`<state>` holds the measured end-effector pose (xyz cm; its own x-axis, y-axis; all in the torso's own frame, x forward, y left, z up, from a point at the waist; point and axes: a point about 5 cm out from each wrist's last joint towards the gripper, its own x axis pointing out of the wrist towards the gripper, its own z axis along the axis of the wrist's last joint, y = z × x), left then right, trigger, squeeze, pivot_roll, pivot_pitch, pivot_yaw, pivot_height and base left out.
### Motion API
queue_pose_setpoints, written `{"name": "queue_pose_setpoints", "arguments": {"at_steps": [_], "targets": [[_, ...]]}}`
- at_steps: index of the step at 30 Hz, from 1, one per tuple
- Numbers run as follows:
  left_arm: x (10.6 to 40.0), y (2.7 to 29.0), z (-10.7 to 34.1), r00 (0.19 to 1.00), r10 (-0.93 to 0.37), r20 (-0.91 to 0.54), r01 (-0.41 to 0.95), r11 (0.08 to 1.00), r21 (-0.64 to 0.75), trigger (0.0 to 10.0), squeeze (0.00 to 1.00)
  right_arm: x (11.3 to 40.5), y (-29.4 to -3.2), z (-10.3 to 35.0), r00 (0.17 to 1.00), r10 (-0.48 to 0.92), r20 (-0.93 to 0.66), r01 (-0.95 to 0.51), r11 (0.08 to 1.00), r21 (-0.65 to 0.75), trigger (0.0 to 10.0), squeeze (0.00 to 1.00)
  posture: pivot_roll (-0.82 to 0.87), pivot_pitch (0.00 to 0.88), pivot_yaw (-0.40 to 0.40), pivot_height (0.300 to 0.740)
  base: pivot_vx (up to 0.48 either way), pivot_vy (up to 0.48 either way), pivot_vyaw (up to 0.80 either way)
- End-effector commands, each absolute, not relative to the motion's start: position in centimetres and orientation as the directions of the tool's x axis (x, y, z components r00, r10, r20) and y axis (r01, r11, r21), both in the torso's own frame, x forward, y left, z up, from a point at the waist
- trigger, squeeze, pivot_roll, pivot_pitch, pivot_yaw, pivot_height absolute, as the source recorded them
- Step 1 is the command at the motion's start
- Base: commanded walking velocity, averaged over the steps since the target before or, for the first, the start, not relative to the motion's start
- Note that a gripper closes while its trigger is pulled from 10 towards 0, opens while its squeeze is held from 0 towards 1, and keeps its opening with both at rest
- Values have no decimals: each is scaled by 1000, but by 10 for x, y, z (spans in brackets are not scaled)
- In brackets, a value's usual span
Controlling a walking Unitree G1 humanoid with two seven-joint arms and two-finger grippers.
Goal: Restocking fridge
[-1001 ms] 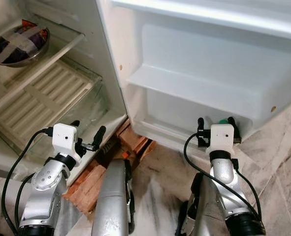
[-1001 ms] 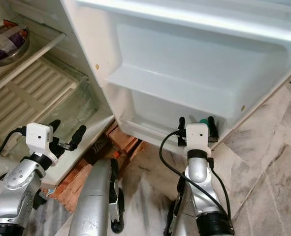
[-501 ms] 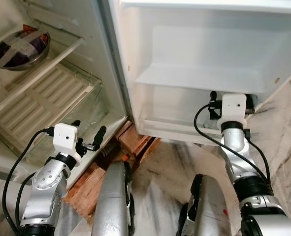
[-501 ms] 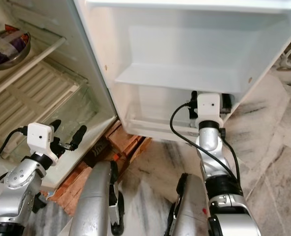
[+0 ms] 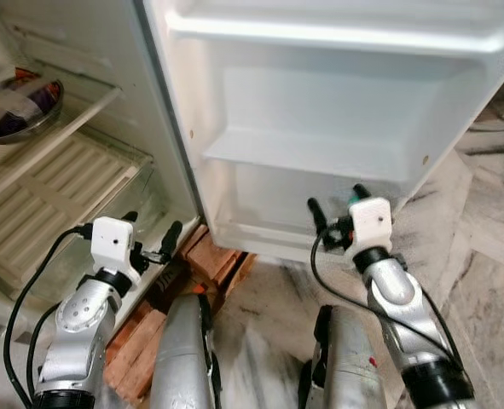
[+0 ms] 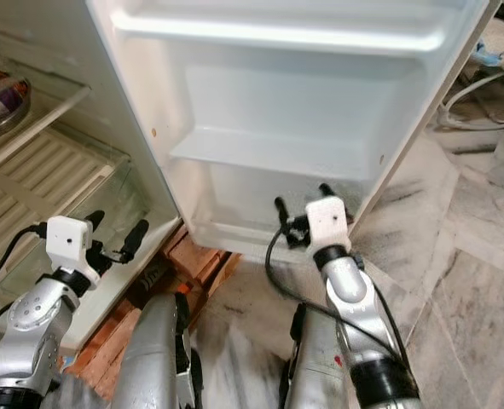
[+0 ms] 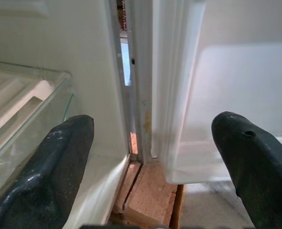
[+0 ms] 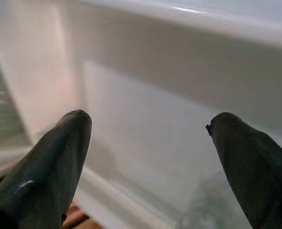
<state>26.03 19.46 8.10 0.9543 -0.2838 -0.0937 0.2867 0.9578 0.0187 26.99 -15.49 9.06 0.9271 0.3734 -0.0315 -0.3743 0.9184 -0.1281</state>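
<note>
By the fridge door's (image 5: 337,94) lower shelf (image 5: 260,234), right gripper (image 5: 335,206) jaws spread, empty.

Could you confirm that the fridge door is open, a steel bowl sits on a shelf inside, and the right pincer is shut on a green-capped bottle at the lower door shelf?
Nearly. The fridge door is open and the steel bowl sits on a shelf inside, but the right pincer is open and holds nothing: the right wrist view shows its fingers spread before the lower door shelf.

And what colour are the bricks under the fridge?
Reddish-orange bricks, clearest in the left eye view.
</note>
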Motion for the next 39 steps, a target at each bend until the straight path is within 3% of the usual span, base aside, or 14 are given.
{"name": "queue_pose_setpoints", "arguments": {"at_steps": [1, 3, 4, 7, 8, 12, 17, 25, 32, 39], "targets": [[262, 194, 79, 952, -291, -99, 295, 955, 26, 10000, 0, 264, -151, 99, 878, 479, -13, -479, 874, -79, 10000, 0, 77, 64, 46, 581, 0, 0, 0], [264, 193, 80, 952, -291, -93, 294, 956, 21, 10000, 0, 261, -150, 105, 837, 547, 5, -545, 836, -60, 10000, 0, 70, 60, 51, 581, 0, 0, 0], [266, 194, 81, 956, -279, -90, 282, 959, 25, 10000, 0, 265, -156, 125, 836, 537, 111, -535, 843, -57, 10000, 0, 62, 54, 55, 581, 0, 0, 0], [267, 195, 81, 958, -272, -89, 276, 961, 30, 10000, 0, 268, -160, 134, 848, 507, 156, -504, 862, -60, 10000, 0, 62, 54, 55, 581, 0, 0, 0], [268, 197, 80, 965, -238, -107, 243, 969, 38, 10000, 0, 273, -174, 141, 900, 390, 197, -377, 921, -98, 10000, 0, 50, 46, 56, 581, 0, 0, 0], [269, 197, 79, 972, -200, -126, 207, 977, 49, 10000, 0, 271, -184, 135, 946, 266, 185, -252, 963, -96, 10000, 0, 50, 37, 57, 581, 0, 0, 0], [265, 195, 73, 970, -199, -137, 207, 977, 46, 10000, 0, 260, -165, 124, 966, 224, 131, -222, 975, -25, 10000, 0, 49, 14, 63, 581, 0, 0, 0], [266, 195, 72, 968, -201, -151, 213, 975, 64, 10000, 0, 257, -140, 128, 954, 232, 191, -243, 969, 36, 10000, 0, 71, 0, 42, 591, 0, 0, 0], [271, 197, 75, 978, -169, -124, 177, 983, 51, 10000, 0, 271, -150, 125, 980, 147, 138, -159, 984, 81, 10000, 0, 77, 0, 31, 626, 0, 0, 0], [273, 197, 75, 974, -188, -130, 198, 978, 71, 10000, 0, 285, -153, 139, 969, 196, 150, -205, 978, 48, 10000, 0, 57, 0, 46, 661, 0, 0, 0]]}}
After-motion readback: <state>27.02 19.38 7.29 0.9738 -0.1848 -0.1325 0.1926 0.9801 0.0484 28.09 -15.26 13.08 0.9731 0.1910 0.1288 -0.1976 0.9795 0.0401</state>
